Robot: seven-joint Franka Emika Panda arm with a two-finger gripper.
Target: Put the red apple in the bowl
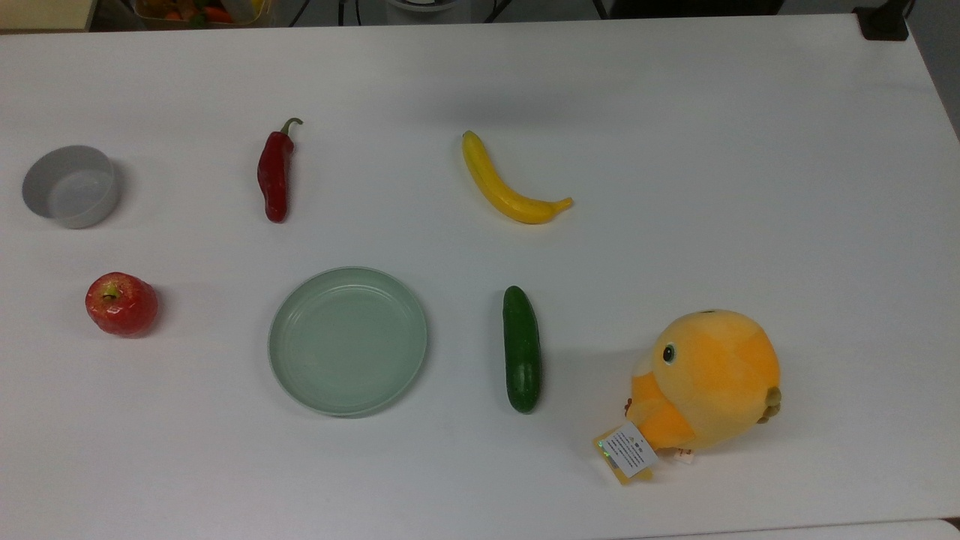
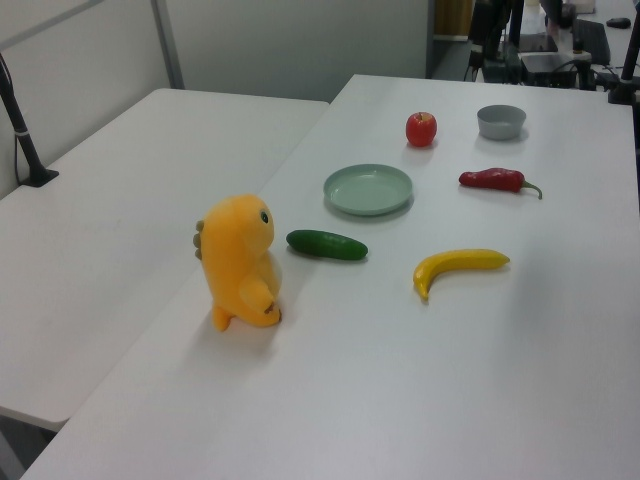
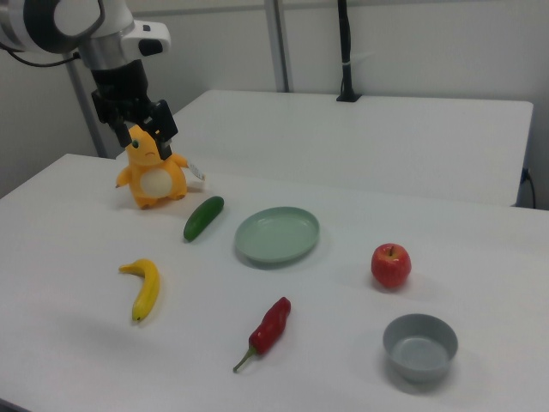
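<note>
Red apple (image 1: 121,304) sits apart from bowl (image 1: 70,186) near table edge — jaws open.

A white table (image 1: 675,150) carries seven things, all set apart from one another. At the top view's left the grey bowl (image 1: 70,186) stands upright and empty, with the red apple (image 1: 121,304) placed just below it. A dark-red chili pepper (image 1: 275,178) and a banana (image 1: 508,190) are laid along the upper row — a pale-green plate (image 1: 347,340) and a cucumber (image 1: 521,349) along the lower. An orange plush toy (image 1: 705,382) is seated at the top view's lower right, a paper tag (image 1: 628,449) resting beside it.
</note>
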